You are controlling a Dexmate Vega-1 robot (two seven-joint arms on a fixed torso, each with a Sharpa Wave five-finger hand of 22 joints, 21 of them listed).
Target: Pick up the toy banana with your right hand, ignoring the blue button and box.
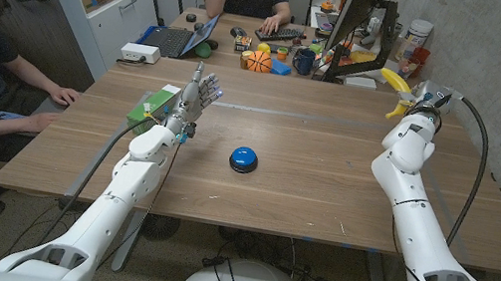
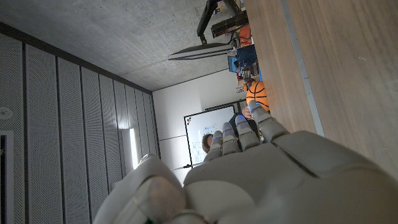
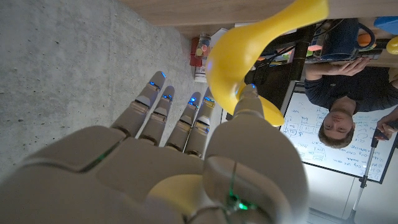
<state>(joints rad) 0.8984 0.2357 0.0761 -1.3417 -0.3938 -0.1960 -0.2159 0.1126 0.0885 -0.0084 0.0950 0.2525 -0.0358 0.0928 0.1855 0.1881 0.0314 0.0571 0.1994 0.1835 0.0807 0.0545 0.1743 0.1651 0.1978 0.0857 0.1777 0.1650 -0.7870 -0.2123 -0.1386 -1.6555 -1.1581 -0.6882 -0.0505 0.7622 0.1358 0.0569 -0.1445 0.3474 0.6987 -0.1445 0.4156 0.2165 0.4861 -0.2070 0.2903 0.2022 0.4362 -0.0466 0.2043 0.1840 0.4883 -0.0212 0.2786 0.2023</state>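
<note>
The yellow toy banana (image 1: 397, 84) is off the table at the far right, held in my right hand (image 1: 424, 100). In the right wrist view the banana (image 3: 249, 56) curves across the hand (image 3: 186, 162), with the thumb pressed against it and the other fingers stretched out beside it. The blue button (image 1: 244, 159) sits on its black base at the middle of the table. A green box (image 1: 157, 106) lies at the left. Just to its right stands my left hand (image 1: 195, 94), fingers up and apart, holding nothing; its palm shows in the left wrist view (image 2: 261, 168).
One person sits at the table's left edge with a hand (image 1: 64, 96) on the wood. Another sits behind the far desk at a keyboard (image 1: 280, 34). A laptop (image 1: 178, 38), a small basketball (image 1: 258, 61), a monitor (image 1: 357, 11) and clutter line the far edge.
</note>
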